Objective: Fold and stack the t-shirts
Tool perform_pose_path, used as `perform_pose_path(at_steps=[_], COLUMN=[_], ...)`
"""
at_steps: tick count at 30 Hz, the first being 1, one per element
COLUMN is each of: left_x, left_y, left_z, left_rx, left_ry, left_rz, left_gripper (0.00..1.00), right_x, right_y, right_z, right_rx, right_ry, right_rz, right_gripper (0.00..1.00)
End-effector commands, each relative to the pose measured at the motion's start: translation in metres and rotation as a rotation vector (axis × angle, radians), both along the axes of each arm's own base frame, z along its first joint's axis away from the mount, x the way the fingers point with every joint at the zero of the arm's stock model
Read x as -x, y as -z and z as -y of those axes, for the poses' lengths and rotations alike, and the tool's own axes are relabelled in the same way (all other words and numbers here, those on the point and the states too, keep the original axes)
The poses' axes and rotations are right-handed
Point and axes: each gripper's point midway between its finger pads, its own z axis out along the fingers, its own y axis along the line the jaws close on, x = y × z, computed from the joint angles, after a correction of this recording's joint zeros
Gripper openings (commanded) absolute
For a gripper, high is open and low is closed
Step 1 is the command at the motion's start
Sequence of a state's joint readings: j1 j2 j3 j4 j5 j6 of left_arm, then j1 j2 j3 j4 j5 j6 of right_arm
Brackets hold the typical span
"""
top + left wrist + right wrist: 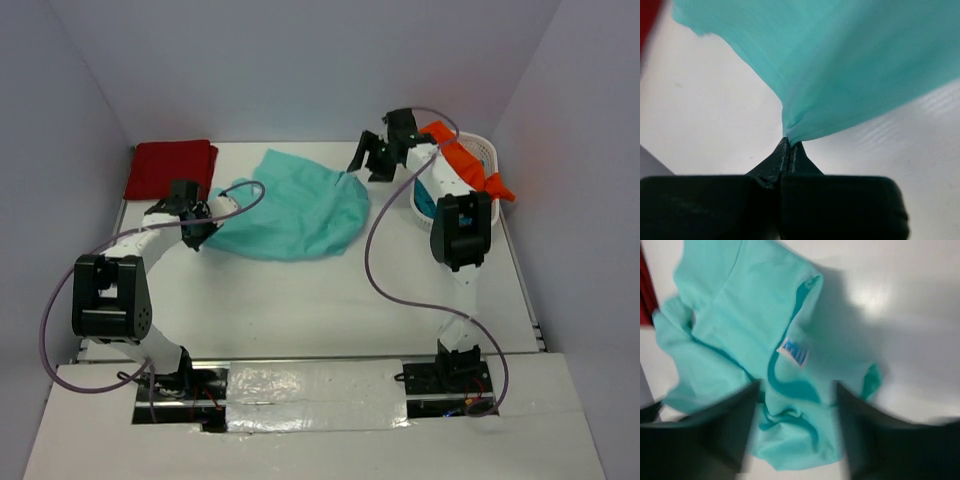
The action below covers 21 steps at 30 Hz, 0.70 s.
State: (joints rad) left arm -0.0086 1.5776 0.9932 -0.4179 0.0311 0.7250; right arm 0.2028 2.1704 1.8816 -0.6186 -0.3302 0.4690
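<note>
White mesh basket [483, 149] at far right corner of table [300, 300].

Rt wrist view smeared: right pincer [797, 384] fingers [715, 435] just dark blurs, neck label [795, 352] on mint shirt [735, 335] unreadable, dark red shirt [645, 295] cut by left edge. Left wrist view: mint shirt runs off top & rt edges, pinched bit hidden inside left pincer [790, 147]. Top view: right arm [460, 230] covers most of teal-blue shirt [426, 190] & part of basket [487, 152].

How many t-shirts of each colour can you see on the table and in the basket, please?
Dark red t-shirt: 1
Mint-aqua t-shirt: 1
Orange t-shirt: 1
Teal-blue t-shirt, mostly hidden in the basket: 1
Total: 4
</note>
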Motion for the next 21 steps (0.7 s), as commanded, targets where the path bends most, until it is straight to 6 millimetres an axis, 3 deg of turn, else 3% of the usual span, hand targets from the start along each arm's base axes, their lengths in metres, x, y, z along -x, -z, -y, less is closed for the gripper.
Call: perform_pose_path(at_steps=[1,2,3,4,5,6,8,9,11,13,14,19,21], left_x=[-0.014,-0.012,-0.011,-0.008,-0.006,-0.004,-0.001,0.000,0.002,0.003,0.002,0.003,0.003], left_y=[-0.023,-0.022,-0.021,-0.019,-0.018,-0.017,-0.016,-0.016,-0.020,-0.026,-0.031,-0.053,-0.059], left_z=[0.011,0.014,0.015,0.018,0.019,0.020,0.022,0.024,0.026,0.028,0.028,0.030,0.030], left_rx=[0.069,0.081,0.085,0.094,0.103,0.109,0.124,0.128,0.143,0.152,0.154,0.168,0.177], left_ry=[-0.032,-0.033,-0.029,-0.026,-0.030,-0.030,-0.042,-0.043,-0.050,-0.053,-0.052,-0.058,-0.064], left_rz=[0.053,0.044,0.039,0.030,0.025,0.021,0.017,0.013,0.012,0.019,0.027,0.071,0.083], left_gripper=[0.00,0.00,0.00,0.00,0.00,0.00,0.00,0.00,0.00,0.00,0.00,0.00,0.00], right_x=[0.015,0.019,0.031,0.052,0.051,0.075,0.086,0.080,0.076,0.067,0.062,0.030,0.021], right_y=[-0.004,-0.011,-0.048,-0.019,-0.030,-0.027,-0.012,-0.017,0.008,0.021,0.041,0.064,0.069], right_z=[0.006,0.006,0.001,0.013,0.012,0.017,0.014,0.007,-0.008,-0.017,-0.020,-0.024,-0.029], right_rx=[0.092,0.132,0.154,0.223,0.211,0.215,0.137,0.090,0.022,0.001,-0.005,0.010,-0.006], right_ry=[-0.074,-0.075,-0.080,-0.053,-0.019,-0.001,0.058,0.067,0.076,0.087,0.110,0.166,0.165], right_rz=[-0.089,-0.048,0.049,0.004,0.070,0.063,0.061,0.077,-0.002,-0.038,-0.085,-0.124,-0.127], right_gripper=[0.87,0.94,1.00,1.00,1.00,1.00,0.91,0.86,0.79,0.79,0.81,0.81,0.70])
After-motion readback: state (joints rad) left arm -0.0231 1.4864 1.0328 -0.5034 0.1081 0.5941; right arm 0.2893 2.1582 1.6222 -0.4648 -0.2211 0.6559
